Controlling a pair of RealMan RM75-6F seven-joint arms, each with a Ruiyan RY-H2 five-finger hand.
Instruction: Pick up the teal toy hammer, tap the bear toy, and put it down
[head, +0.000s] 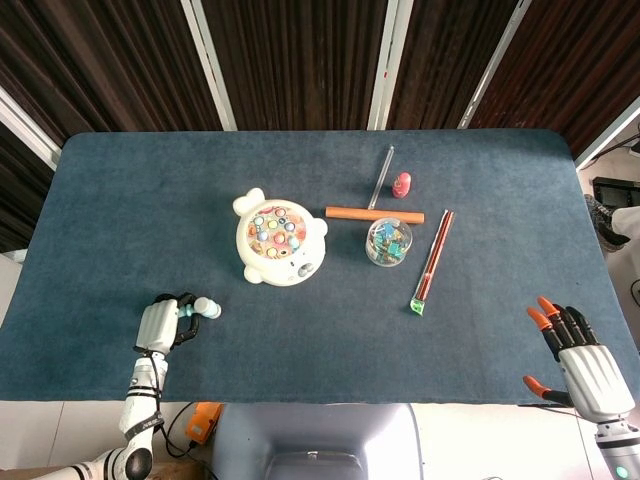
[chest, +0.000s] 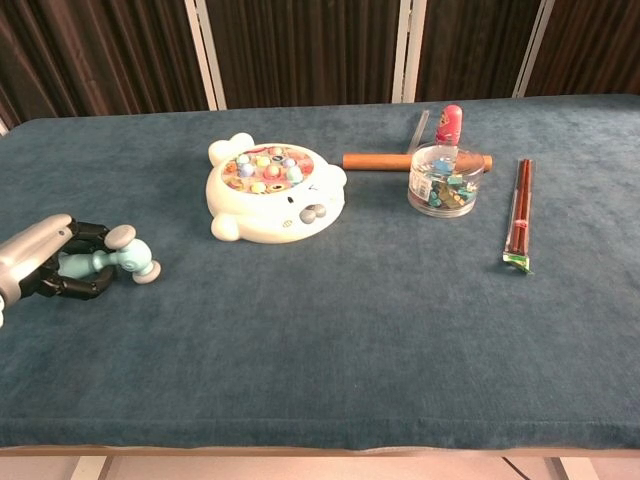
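Observation:
The teal toy hammer (head: 203, 309) (chest: 118, 257) is at the table's front left, its grey-capped head pointing right. My left hand (head: 160, 325) (chest: 45, 265) grips its handle, fingers curled around it, low over the cloth. The white bear toy (head: 281, 238) (chest: 275, 190), with coloured pegs on top, lies well to the right of and beyond the hammer. At the front right corner my right hand (head: 578, 358) hangs off the table edge with fingers spread and nothing in it; the chest view does not show it.
A clear round tub of small pieces (head: 388, 241) (chest: 446, 180), an orange-brown stick (head: 374, 214), a small red doll (head: 402, 184) (chest: 450, 123), a thin clear rod (head: 381, 176) and packaged chopsticks (head: 433, 260) (chest: 520, 215) lie right of the bear.

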